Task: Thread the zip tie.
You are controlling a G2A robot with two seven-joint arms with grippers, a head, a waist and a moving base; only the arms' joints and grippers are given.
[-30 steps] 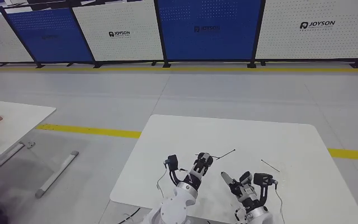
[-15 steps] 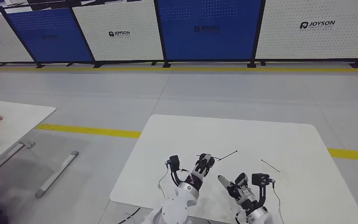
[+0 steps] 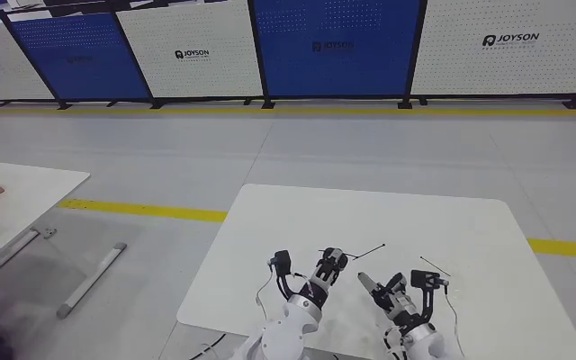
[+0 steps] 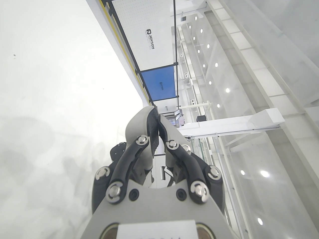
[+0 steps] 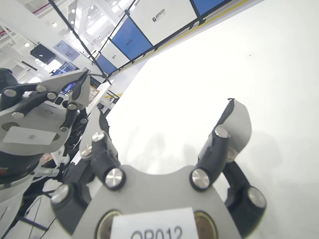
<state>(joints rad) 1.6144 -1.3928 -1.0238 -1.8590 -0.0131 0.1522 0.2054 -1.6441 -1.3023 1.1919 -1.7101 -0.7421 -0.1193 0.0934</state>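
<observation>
The left gripper [image 3: 329, 262] stands over the white table [image 3: 360, 211], near the edge at 6 o'clock, and its jaws are pressed together on a thin black zip tie [image 3: 360, 251] partway along it. The longer free part of the tie goes from the jaws toward about 3 o'clock, a little upward. In the right wrist view, the left gripper [image 5: 83, 76] pinches the zip tie [image 5: 67, 26] partway along, and the strap rises away in the air. The right gripper [image 3: 396, 282] is near, at 4 o'clock from the left one, with jaws spread wide apart. A second zip tie [image 3: 435, 265] lies flat on the table at 2 o'clock from the right gripper, apart from it. Blue and white panels [image 3: 337, 45] stand at 12 o'clock, behind the table.
</observation>
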